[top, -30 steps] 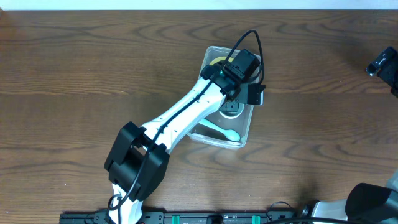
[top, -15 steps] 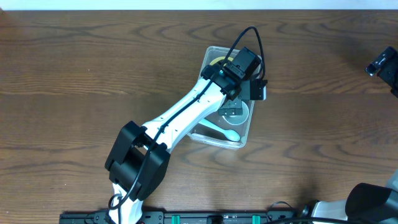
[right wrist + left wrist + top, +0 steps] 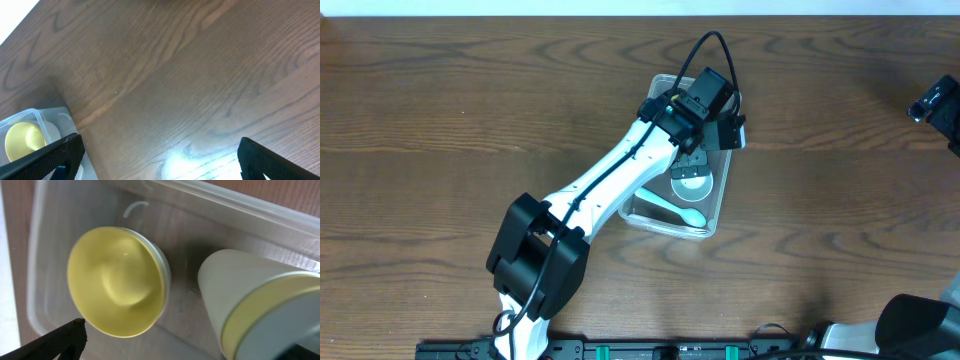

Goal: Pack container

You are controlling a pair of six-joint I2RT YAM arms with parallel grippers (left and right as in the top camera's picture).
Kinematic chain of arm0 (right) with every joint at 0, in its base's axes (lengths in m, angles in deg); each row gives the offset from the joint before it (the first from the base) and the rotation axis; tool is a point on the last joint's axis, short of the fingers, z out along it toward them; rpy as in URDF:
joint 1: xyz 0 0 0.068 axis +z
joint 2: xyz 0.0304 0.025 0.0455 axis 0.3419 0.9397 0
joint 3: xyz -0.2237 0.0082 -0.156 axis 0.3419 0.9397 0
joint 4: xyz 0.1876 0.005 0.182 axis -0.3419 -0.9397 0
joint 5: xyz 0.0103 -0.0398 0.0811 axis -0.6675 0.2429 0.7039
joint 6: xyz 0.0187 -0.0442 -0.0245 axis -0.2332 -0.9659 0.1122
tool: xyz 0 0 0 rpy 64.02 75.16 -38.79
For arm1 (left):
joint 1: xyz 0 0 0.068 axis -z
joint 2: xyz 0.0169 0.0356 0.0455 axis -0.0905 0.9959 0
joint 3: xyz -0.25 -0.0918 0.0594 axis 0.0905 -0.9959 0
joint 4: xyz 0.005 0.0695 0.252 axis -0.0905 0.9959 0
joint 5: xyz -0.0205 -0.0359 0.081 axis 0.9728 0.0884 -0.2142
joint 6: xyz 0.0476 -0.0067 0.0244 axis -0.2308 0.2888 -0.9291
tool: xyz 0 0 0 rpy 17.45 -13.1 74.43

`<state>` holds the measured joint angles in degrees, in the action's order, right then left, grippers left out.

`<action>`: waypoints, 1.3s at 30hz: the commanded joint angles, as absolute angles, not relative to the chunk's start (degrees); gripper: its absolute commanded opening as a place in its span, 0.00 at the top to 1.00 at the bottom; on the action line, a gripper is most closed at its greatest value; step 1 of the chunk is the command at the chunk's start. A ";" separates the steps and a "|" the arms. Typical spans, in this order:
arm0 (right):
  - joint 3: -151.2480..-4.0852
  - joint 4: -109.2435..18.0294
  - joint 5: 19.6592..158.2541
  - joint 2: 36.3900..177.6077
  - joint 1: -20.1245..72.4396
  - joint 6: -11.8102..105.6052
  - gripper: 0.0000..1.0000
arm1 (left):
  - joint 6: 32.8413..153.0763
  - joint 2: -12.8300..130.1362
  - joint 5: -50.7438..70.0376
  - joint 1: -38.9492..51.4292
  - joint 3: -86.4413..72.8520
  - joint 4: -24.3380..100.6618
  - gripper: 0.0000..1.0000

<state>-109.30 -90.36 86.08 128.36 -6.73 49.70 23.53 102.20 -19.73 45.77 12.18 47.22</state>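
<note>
The container [image 3: 720,200], a clear tub, sits on the desk [image 3: 470,120] just right of centre, beneath the outstretched left arm. It holds a yellow bowl [image 3: 117,280] at its far end, a pale cup [image 3: 692,182] near the middle and a pale spoon [image 3: 678,208] along its near end.

Within the last second the left gripper [image 3: 187,347] has drawn off from the middle of the tub toward the far end, uncovering the cup it had hidden from the overhead camera. In the left wrist view only one finger shows clearly, at the lower left corner. The cup rises close by, but nothing appears clamped between the fingers.

The right gripper [image 3: 167,157], well apart at the desk's right edge, is spread and empty over bare wood. A corner of the tub and the bowl show at the lower left of its view.

The retreat suggests the cup has been set down and let go, so that item likely counts as packed. What remains, by this reading, is for the left arm to clear the rim without knocking the cup or bowl.
</note>
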 commanded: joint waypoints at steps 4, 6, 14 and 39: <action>-109.33 -90.42 86.06 127.84 -6.94 49.02 0.01 | 24.25 100.91 -20.14 45.07 16.20 46.50 0.02; -109.33 -90.42 86.06 127.84 -6.94 49.02 0.01 | 24.25 100.91 -20.14 44.70 16.48 46.48 0.02; -109.33 -90.42 86.06 127.84 -6.94 49.02 0.01 | 24.23 100.91 -20.14 44.00 16.59 46.39 0.01; -109.33 -90.42 86.06 127.84 -6.94 49.02 0.01 | 56.67 94.29 -23.29 32.24 26.80 71.85 0.11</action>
<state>-109.30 -90.36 86.08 128.36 -6.73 49.70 49.67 94.71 -24.30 35.78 26.38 68.93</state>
